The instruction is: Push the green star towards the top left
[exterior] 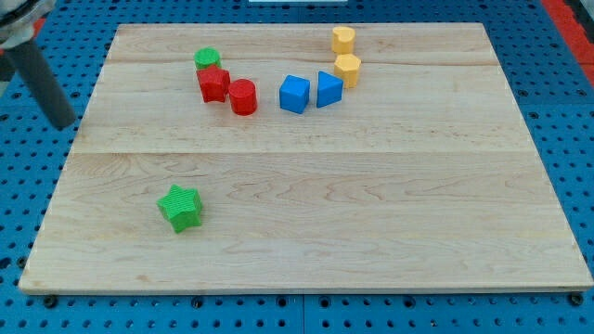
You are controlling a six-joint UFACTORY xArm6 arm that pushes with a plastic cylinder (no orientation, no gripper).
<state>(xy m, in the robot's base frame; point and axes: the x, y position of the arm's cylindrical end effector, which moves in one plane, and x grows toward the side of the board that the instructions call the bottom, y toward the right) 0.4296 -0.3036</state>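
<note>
The green star (pixel 179 207) lies on the wooden board (pixel 371 213) at the lower left. My rod comes in from the view's upper left corner, and my tip (pixel 64 123) is just off the board's left edge, well up and to the left of the green star. It touches no block.
A green round block (pixel 207 58) sits at the top, touching a red star (pixel 213 83). A red cylinder (pixel 243 96) is next to it. A blue cube (pixel 294 94) and a blue triangle (pixel 329 89) lie at centre top. Two yellow blocks (pixel 344 40) (pixel 348 69) lie above them.
</note>
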